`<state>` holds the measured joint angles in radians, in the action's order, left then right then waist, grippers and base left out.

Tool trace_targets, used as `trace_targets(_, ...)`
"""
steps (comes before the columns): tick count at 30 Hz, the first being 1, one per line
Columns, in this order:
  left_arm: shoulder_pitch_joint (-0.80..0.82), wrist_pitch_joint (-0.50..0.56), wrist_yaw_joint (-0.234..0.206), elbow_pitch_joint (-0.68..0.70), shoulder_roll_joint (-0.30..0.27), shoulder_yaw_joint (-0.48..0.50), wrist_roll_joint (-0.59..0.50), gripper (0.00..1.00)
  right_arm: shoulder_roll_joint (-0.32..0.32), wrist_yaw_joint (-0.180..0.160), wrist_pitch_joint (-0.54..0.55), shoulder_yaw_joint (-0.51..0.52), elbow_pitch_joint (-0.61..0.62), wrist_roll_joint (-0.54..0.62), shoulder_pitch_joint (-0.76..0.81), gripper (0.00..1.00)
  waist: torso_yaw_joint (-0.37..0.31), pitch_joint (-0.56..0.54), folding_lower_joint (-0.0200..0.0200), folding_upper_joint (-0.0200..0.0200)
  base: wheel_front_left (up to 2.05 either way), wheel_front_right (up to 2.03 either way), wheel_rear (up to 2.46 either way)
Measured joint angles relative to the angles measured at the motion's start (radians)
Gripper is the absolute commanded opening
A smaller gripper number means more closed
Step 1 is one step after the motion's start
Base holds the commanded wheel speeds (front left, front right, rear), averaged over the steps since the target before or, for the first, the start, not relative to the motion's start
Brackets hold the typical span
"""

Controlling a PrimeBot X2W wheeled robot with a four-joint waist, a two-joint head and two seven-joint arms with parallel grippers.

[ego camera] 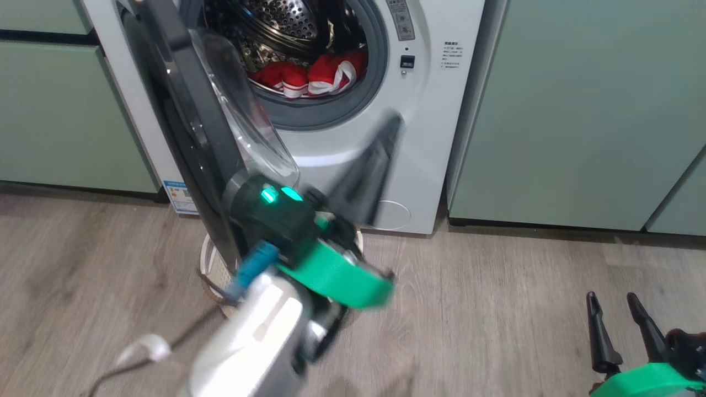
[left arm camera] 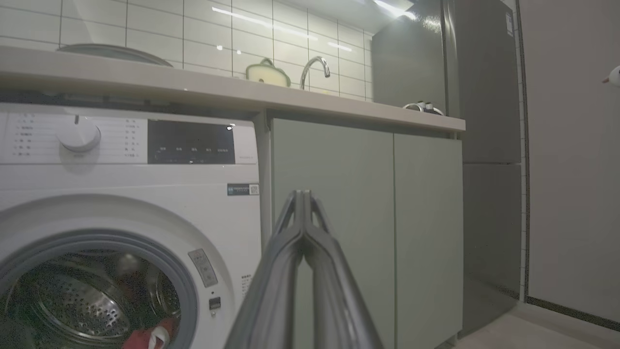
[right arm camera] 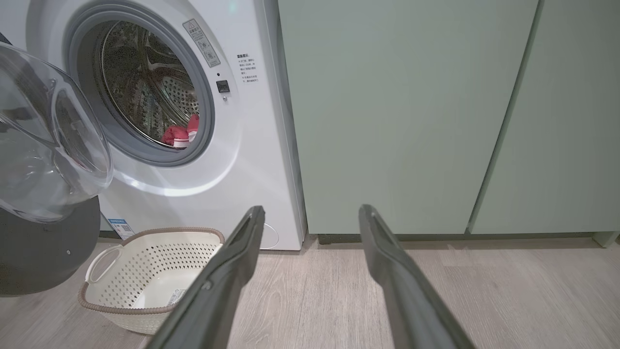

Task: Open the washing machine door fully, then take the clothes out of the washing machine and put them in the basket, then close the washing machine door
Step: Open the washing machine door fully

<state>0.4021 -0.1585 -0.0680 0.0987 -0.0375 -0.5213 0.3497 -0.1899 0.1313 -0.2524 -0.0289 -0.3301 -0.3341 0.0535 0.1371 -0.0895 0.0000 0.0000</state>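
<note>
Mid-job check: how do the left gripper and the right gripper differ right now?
The left gripper is shut, fingers pressed together; the right gripper is open, fingers well apart. In the head view the left gripper is raised in front of the washing machine and blurred, while the right gripper sits low over the floor, sharp. Both hold nothing.
</note>
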Motion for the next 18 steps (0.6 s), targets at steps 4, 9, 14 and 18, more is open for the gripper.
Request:
trace_targets(4,-0.064,-0.001,-0.035,-0.103,-0.002,-0.098,0.038,0.0,0.0,0.0,0.0,0.0,0.002,0.0,0.0,1.0,-0.005,0.008,0.0,0.0,0.0,0.0,0.0)
trace_targets(9,-0.146,-0.055,-0.068,-0.34,-0.008,-0.133,0.077,0.0,0.0,0.0,0.0,0.0,0.01,0.0,0.0,1.0,-0.011,0.022,0.0,0.0,0.0,0.0,0.0)
trace_targets(14,-0.128,-0.089,-0.083,-0.523,-0.011,-0.093,0.089,0.0,0.0,0.0,0.0,-0.005,0.011,0.0,-0.001,1.0,-0.015,0.034,0.0,0.0,0.0,0.0,0.0)
trace_targets(18,-0.084,-0.09,-0.086,-0.542,-0.01,-0.015,0.094,0.0,-0.001,0.0,0.0,-0.01,0.011,0.0,-0.001,1.0,-0.015,0.041,0.0,0.0,0.0,0.0,0.0)
